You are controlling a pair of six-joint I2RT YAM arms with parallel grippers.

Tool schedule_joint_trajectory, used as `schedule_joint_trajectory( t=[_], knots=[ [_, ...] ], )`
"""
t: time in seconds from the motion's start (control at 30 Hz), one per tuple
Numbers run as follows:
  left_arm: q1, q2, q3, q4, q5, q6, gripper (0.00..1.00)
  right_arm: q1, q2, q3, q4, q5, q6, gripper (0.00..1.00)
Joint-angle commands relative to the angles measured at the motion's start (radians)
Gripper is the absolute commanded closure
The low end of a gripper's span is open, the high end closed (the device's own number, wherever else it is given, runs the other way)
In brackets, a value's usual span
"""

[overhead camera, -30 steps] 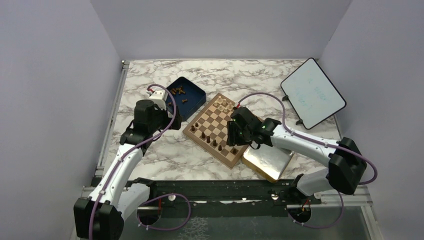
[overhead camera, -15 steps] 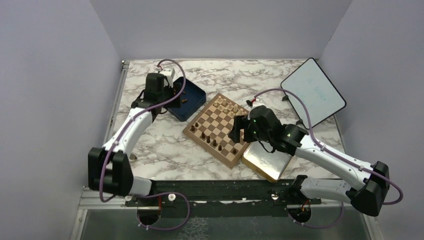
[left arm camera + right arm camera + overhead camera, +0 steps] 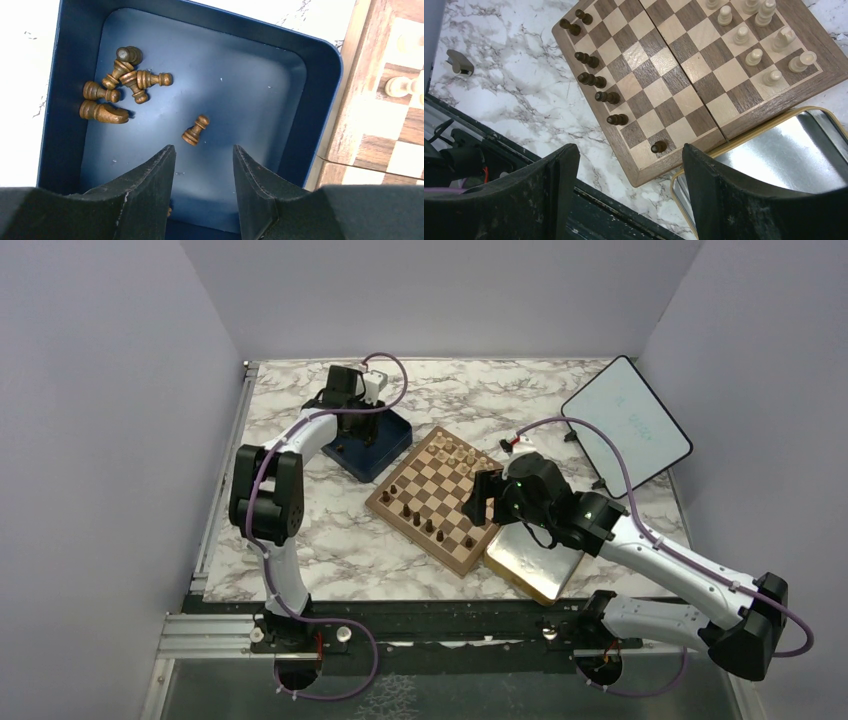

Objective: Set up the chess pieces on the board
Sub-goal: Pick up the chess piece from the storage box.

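Now my left gripper (image 3: 203, 150) has swung over the blue box (image 3: 320, 95) toward the table's far-left corner, open above a lone chess piece (image 3: 195, 130) (perhaps six more heaped nearby), while my open right gripper (image 3: 630, 150) has backed off the board (image 3: 659, 94) at mid-table: next pick, I judge.

Bright, even, diffuse light from above. Short soft shadows on marble worktop (image 3: 330, 560). Strong mirror glare on metal tray (image 3: 774, 150) by near edge, right side. Mild sheen on blue box (image 3: 240, 65) floor. Fingers (image 3: 150, 195) of left gripper (image 3: 204, 148) and right gripper (image 3: 629, 150) blurred, close to lens. Overhead view sharp; wrist views sharp at centre.
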Motion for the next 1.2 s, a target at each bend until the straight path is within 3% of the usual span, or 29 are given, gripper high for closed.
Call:
schedule_joint_trajectory(
  t=[0.0,0.87,1.07,1.17],
  knots=[
    [0.005,0.029,0.043,0.003,0.038,0.121,0.53,0.008,-0.026,-0.005,-0.005,0.035,-0.006,0.20],
    [0.008,0.148,0.044,0.022,0.029,0.189,0.55,0.009,-0.058,-0.011,-0.040,0.075,-0.001,0.20],
    [0.008,0.145,0.044,0.022,0.023,0.190,0.60,0.008,-0.062,-0.013,-0.042,0.077,-0.001,0.21],
    [0.009,0.141,0.043,0.022,0.025,0.191,0.67,0.008,-0.065,-0.020,-0.038,0.081,0.001,0.21]
  ],
)
